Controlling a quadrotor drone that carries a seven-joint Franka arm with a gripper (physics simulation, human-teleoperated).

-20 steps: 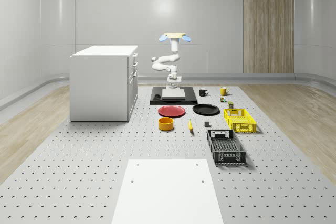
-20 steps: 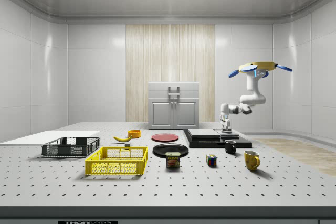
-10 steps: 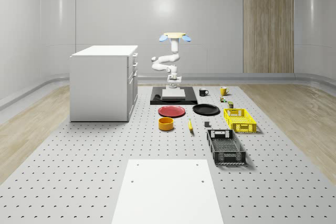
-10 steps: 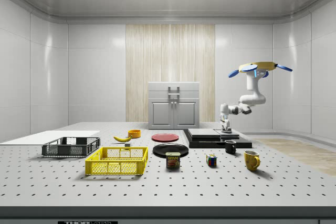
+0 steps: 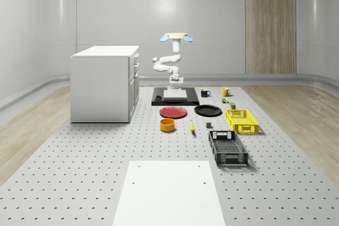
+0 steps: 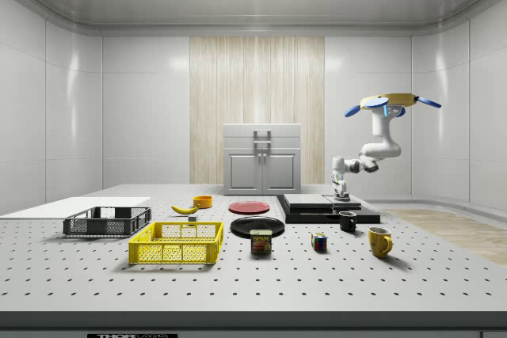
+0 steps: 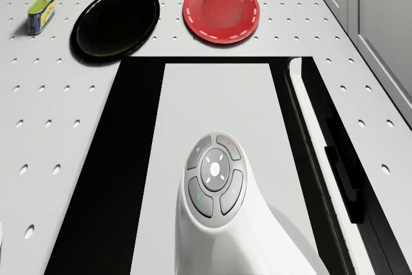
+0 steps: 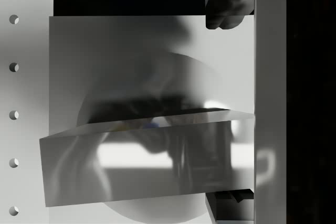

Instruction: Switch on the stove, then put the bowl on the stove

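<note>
No movement was noted since earlier frames; drone [image 5: 176,37] hovered over stove [image 5: 175,98], end effector [image 6: 342,192] lowered onto it, finger opening indeterminable.

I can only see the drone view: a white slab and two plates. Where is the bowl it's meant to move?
Observer: The bowl sits on the table, nearer the whole-scene camera than the red plate.
Operator: Has the drone landed?
Observer: No, the drone hovers above the stove's right end in the side view.
Operator: And its claw?
Observer: The gripper hangs right down at the stove top, fingers open, holding nothing.
</note>
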